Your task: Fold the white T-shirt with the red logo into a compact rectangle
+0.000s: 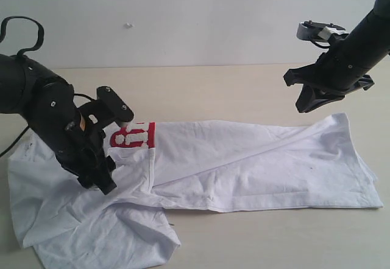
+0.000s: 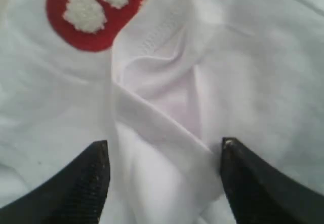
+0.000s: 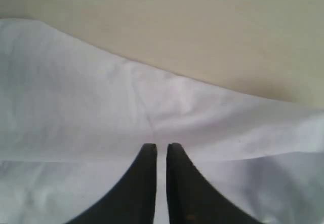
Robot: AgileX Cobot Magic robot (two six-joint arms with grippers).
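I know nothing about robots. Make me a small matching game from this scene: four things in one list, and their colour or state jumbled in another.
Things:
1. left gripper
2. right gripper
3. red logo
4. table

States:
A. beige
B. jaws shut, raised off the cloth
C. only partly showing on the white T-shirt
D. jaws apart, low over a ridge of cloth

Pairs: 1-D, 2-B, 3-C, 4-A
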